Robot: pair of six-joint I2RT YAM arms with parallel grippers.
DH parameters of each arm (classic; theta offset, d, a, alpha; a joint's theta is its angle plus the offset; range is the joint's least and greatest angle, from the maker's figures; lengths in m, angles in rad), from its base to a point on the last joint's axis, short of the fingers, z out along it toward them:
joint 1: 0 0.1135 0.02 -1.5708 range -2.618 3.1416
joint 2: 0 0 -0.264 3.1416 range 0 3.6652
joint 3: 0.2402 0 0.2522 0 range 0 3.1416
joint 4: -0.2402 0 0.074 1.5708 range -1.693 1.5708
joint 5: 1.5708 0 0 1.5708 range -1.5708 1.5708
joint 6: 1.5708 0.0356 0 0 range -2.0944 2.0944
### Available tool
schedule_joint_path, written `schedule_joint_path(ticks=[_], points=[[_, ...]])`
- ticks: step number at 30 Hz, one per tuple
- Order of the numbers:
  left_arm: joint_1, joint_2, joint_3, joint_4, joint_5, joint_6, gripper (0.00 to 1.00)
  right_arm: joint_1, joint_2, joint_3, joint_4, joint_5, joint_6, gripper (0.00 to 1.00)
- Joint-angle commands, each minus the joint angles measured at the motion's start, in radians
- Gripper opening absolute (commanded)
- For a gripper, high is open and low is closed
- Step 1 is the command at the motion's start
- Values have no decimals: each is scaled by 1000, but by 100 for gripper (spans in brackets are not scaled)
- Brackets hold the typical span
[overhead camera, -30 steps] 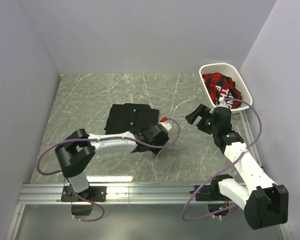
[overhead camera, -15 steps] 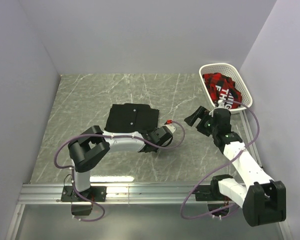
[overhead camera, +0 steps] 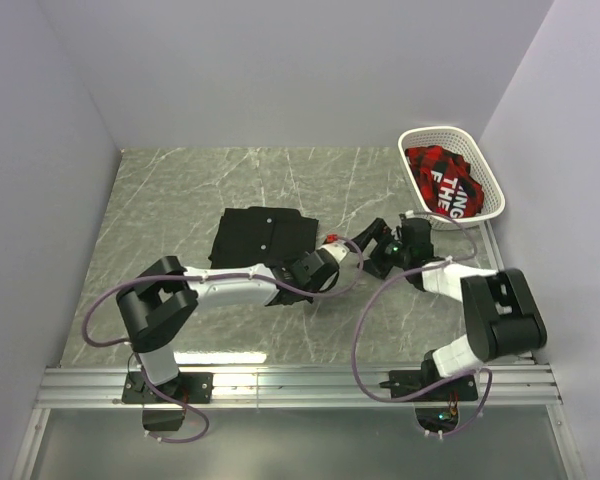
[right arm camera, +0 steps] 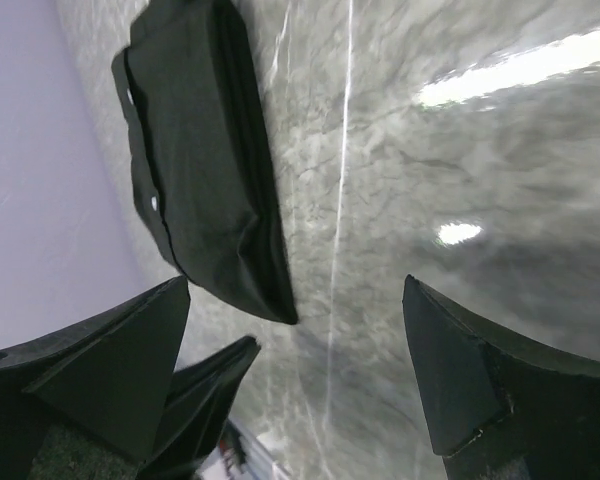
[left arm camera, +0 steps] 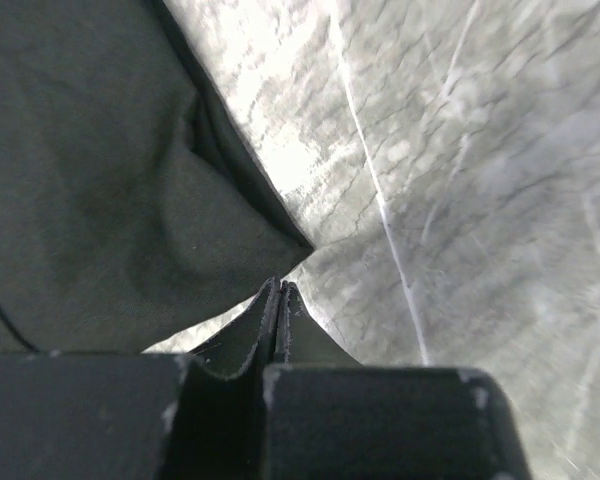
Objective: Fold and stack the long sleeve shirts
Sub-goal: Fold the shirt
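White basket [overhead camera: 438, 131] holds seemingly red plaid cloth [overhead camera: 435, 165].

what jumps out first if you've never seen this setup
The folded black shirt lies near the middle of the grey marbled table, with the left gripper shut right at its near right corner; whether fabric is pinched is unclear. The right gripper, jaws wide open, reaches in toward that same corner. A white basket in the far right corner holds red plaid clothing.
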Motion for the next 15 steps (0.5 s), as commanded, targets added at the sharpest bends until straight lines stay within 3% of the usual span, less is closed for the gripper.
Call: schedule_joint_path(ticks=[1,8,11,12,15], points=[[5,-78,-20,48,23,-44,1,40,79,4,245,-76,132,94],[34,-107,-55,66,46,-47,2,85,198,62,314,-80,178,94],[34,-92,-50,65,40,-30,36,83,185,68,281,-57,146,94],[34,-90,-53,71,40,-25,57,83,167,71,239,-49,114,94],[34,-70,-44,94,41,-10,74,74,117,65,176,-15,65,94]])
